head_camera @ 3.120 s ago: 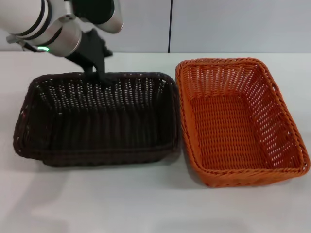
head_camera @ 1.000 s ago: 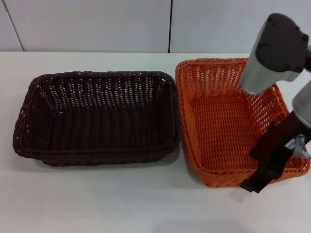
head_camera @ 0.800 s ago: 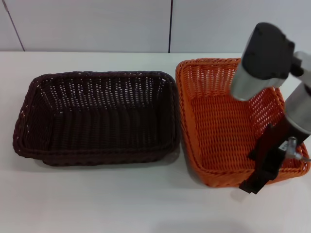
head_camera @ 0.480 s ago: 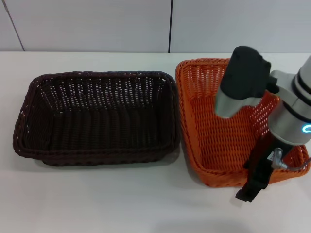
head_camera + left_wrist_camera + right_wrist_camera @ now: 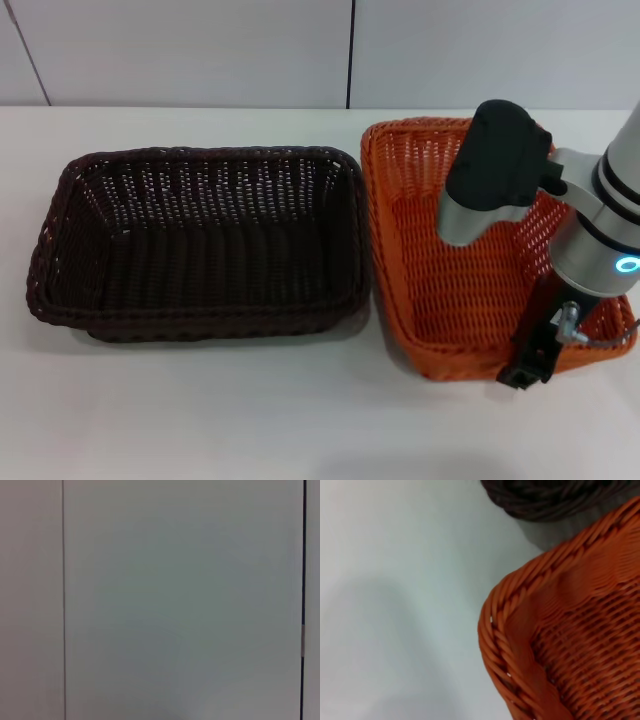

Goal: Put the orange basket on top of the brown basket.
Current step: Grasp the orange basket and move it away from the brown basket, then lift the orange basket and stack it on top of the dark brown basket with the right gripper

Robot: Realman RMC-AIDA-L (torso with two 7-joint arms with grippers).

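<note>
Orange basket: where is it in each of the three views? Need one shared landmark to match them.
Head view: the orange basket sits on the table's right half, beside the brown basket; the right gripper is at its near rim.
Left wrist view: not in it; only a blank wall panel.
Right wrist view: a rim corner of the orange basket.
Shared landmark: the brown basket's rim, seen in the head and right wrist views.

I count two baskets on the white table (image 5: 200,420): one orange basket (image 5: 440,260) toward its right edge and one brown basket (image 5: 200,240) toward its left edge, side by side. One of my arms is in sight, the right one, with one right gripper (image 5: 528,368).
</note>
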